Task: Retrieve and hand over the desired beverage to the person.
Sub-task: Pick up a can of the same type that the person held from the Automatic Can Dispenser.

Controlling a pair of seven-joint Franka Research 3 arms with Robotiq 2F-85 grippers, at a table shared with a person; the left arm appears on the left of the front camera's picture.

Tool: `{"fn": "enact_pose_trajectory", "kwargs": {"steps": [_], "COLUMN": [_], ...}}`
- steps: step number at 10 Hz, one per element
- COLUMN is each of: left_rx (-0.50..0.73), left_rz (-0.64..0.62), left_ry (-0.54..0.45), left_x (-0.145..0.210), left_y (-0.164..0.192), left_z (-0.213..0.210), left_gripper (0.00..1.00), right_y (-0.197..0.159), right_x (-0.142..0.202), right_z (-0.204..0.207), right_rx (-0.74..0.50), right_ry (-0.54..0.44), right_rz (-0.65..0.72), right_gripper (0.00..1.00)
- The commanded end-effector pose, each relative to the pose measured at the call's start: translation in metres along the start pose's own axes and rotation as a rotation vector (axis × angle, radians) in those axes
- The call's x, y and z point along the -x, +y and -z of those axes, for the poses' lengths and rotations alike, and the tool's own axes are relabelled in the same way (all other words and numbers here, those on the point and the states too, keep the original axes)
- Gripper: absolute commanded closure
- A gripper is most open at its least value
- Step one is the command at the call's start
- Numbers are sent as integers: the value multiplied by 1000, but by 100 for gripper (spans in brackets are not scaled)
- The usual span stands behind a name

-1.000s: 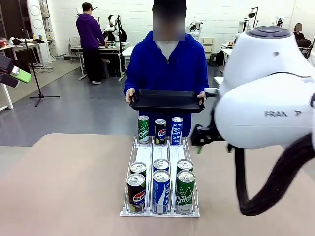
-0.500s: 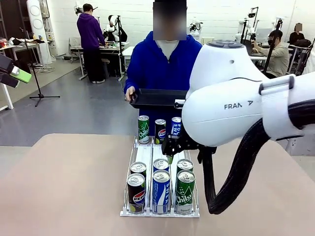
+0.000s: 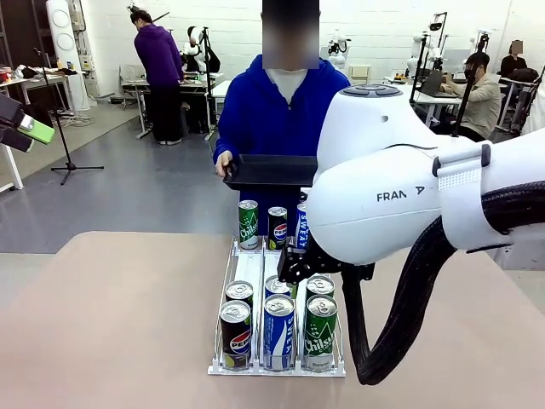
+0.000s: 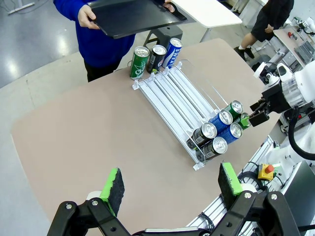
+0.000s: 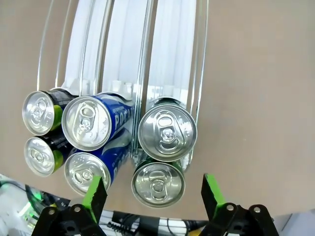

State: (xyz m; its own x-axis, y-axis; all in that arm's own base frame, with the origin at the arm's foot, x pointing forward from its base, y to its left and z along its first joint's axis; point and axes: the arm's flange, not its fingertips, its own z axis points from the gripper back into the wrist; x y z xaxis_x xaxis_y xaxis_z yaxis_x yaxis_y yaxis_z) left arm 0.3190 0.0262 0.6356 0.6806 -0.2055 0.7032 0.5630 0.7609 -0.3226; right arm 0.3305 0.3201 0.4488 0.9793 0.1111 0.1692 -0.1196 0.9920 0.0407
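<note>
A clear wire rack on the tan table holds drink cans. At its far end stand a green can, a Pepsi can and a blue Pocari can. At the near end, each lane holds two cans: Pepsi, Pocari, green. My right gripper hovers open over the near green cans, its pads either side of the front one. My left gripper hangs open high above the table. The person in a blue hoodie holds a black tray beyond the rack.
My right arm's white body blocks part of the right half of the front view. The tan table is bare left of the rack. A red stop button sits off the table's edge. Other people and desks are far behind.
My right arm has swung left and down, carrying its open gripper from beside the rack's far right to above the near cans. The left gripper and the person with the tray stayed put.
</note>
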Motion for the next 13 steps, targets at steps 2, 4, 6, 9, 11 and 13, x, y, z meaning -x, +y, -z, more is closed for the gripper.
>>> {"fn": "enact_pose_trajectory", "kwargs": {"steps": [2, 4, 6, 9, 11, 13], "left_rx": [15, 15, 15, 15, 15, 15], "left_rz": [8, 8, 8, 8, 8, 8], "left_ry": [-5, -5, -5, -5, -5, -5], "left_x": [1, 1, 1, 1, 1, 1], "left_y": [1, 1, 1, 1, 1, 1], "left_z": [-2, -2, -2, -2, -2, -2], "left_gripper": [0, 0, 0, 0, 0, 0], "right_y": [-2, -8, -13, -16, -16, -18], "right_x": [2, 4, 8, 13, 12, 11], "right_z": [0, 3, 9, 14, 15, 19], "right_rx": [55, 56, 72, 66, 55, 35], "right_ry": [-22, -14, 3, 40, 63, 87], "right_rz": [45, 72, 96, 115, 124, 129], "right_gripper": [0, 0, 0, 0, 0, 0]}}
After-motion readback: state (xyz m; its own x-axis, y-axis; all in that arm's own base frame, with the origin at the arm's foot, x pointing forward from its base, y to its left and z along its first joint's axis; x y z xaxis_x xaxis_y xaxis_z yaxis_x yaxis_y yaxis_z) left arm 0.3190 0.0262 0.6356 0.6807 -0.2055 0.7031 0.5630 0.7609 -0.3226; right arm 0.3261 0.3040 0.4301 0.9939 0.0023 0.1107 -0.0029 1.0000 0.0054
